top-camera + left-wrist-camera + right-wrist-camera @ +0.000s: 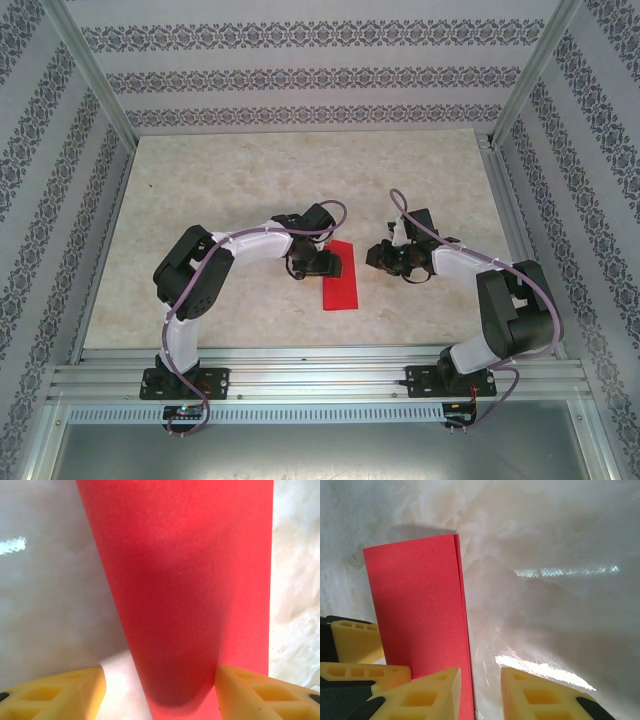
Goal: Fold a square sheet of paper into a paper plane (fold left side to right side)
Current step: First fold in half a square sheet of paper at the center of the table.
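The red sheet of paper (339, 283) lies flat on the table, folded in half into a narrow rectangle. Its two layered edges meet along the side facing the right arm (462, 605). My left gripper (322, 263) rests on the sheet's far left part, open. Its yellow fingers (65, 695) stand wide apart, with the paper (200, 555) under the gap and in shadow. My right gripper (386, 258) is just right of the sheet, open. One of its fingers (427, 695) overlaps the sheet's edge, and the gap is over bare table. The paper plane is not finished yet.
The pale marbled table (230, 180) is fenced by metal rails and patterned walls. A slotted aluminium rail (320, 365) runs along the near edge, where both arm bases are bolted. The left gripper's fingers (355, 640) show at the left edge of the right wrist view.
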Controlling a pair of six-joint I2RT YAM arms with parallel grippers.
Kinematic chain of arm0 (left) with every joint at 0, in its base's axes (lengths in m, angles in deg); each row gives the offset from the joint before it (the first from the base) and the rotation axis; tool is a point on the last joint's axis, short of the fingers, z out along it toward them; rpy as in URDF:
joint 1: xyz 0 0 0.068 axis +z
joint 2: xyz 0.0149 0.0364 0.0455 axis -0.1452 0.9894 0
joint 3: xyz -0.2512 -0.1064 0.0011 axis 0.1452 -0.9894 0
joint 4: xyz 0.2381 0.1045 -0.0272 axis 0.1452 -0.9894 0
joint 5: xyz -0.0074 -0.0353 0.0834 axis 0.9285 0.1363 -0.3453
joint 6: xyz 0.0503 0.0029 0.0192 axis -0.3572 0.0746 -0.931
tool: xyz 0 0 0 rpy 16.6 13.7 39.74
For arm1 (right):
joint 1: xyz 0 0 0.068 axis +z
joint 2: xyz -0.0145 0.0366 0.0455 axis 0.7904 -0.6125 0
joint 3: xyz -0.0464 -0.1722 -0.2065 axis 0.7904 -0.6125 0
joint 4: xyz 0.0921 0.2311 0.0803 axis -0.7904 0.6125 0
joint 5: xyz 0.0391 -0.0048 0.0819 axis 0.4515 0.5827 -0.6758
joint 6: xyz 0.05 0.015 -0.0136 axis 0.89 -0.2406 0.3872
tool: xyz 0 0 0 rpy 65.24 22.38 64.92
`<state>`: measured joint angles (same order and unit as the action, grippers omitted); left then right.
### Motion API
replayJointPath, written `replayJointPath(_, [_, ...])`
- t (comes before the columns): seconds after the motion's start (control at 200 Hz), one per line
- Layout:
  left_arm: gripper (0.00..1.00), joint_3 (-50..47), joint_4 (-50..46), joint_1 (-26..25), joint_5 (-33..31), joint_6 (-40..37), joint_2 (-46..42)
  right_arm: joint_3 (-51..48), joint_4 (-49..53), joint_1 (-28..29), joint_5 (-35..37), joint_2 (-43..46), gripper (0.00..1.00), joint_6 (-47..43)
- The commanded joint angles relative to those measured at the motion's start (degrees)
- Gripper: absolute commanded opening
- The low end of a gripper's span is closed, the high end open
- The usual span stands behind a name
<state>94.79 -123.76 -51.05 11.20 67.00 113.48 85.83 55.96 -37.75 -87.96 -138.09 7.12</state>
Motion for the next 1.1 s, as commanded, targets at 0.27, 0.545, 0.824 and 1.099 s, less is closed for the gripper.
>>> replayJointPath(0.27, [0.63,-0.8,5.85,-3.98,2.84,-1.62,7.09,-1.64,-1.88,1.58,-1.7,-0.45,0.25,1.21])
replayJointPath(0.545, [0.63,-0.73,5.87,-3.97,2.76,-1.44,7.38,-2.61,-4.96,4.73,-2.69,-2.09,0.18,4.06])
replayJointPath(0.824, [0.63,-0.98,5.86,-3.97,2.75,-1.49,7.4,-3.05,-7.77,8.35,-4.19,-3.46,0.14,7.07])
replayJointPath(1.099, [0.63,-0.97,6.02,-4.06,2.77,-1.45,7.4,-3.41,-8.77,9.95,-3.75,-5.6,0.12,7.84])
